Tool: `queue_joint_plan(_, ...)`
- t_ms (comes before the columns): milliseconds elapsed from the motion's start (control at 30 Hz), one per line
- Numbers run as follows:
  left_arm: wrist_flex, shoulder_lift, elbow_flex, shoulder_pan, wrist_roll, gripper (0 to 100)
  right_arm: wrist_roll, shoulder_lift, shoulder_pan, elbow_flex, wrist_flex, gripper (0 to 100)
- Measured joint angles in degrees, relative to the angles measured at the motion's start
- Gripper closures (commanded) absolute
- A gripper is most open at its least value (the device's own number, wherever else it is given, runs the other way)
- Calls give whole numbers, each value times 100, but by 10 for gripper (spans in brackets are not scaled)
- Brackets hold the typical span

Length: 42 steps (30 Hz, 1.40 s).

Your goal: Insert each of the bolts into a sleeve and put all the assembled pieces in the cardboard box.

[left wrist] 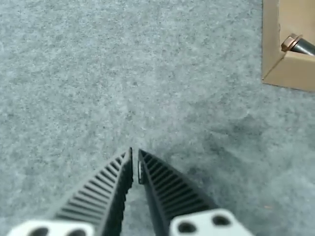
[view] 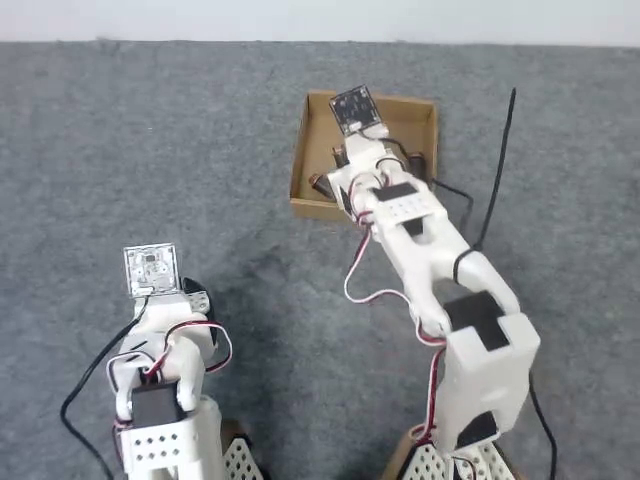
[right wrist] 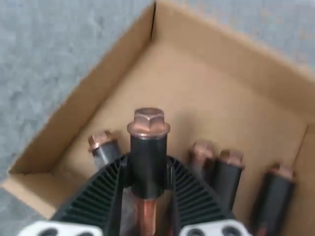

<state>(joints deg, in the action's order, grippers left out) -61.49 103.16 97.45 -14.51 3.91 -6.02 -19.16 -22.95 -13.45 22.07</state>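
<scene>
My right gripper (right wrist: 146, 169) is shut on an assembled piece (right wrist: 147, 147), a copper bolt in a black sleeve, held over the inside of the cardboard box (right wrist: 98, 93). Several more assembled pieces lie on the box floor, one (right wrist: 102, 147) beside the held piece and others (right wrist: 229, 174) on its other side. In the high view the right arm (view: 400, 205) stretches over the box (view: 310, 150) at the far middle of the table. My left gripper (left wrist: 135, 164) is shut with nothing in it, low over the grey carpet near the left arm's base (view: 165, 300). One corner of the box (left wrist: 285, 59) with a bolt head (left wrist: 291, 42) shows in the left wrist view.
Grey carpet (view: 150, 150) covers the whole table. Red, white and black cables hang along both arms, and a thin black cable (view: 500, 160) runs past the right side of the box.
</scene>
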Motion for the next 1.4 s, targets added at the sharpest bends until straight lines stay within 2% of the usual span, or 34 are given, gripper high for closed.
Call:
queue_joint_plan(200, 0, 0, 0, 0, 0, 985, 255, -615, 0, 1116, 1415, 986)
queue_joint_plan(400, 0, 0, 0, 0, 0, 985, 290, -949, 0, 1837, 2198, 870)
queue_joint_plan(633, 0, 0, 0, 0, 0, 985, 290, -914, 0, 1987, 2338, 992)
queue_joint_plan(733, 0, 0, 0, 0, 0, 985, 290, -695, 53, 1987, 2488, 991)
queue_joint_plan(933, 0, 0, 0, 0, 0, 985, 308, 343, 325, 1987, 3525, 992)
queue_joint_plan(1033, 0, 0, 0, 0, 0, 985, 554, 993, 519, 1837, 4026, 992)
queue_joint_plan(1400, 0, 0, 0, 0, 0, 985, 642, 4475, 1134, -730, 4378, 992)
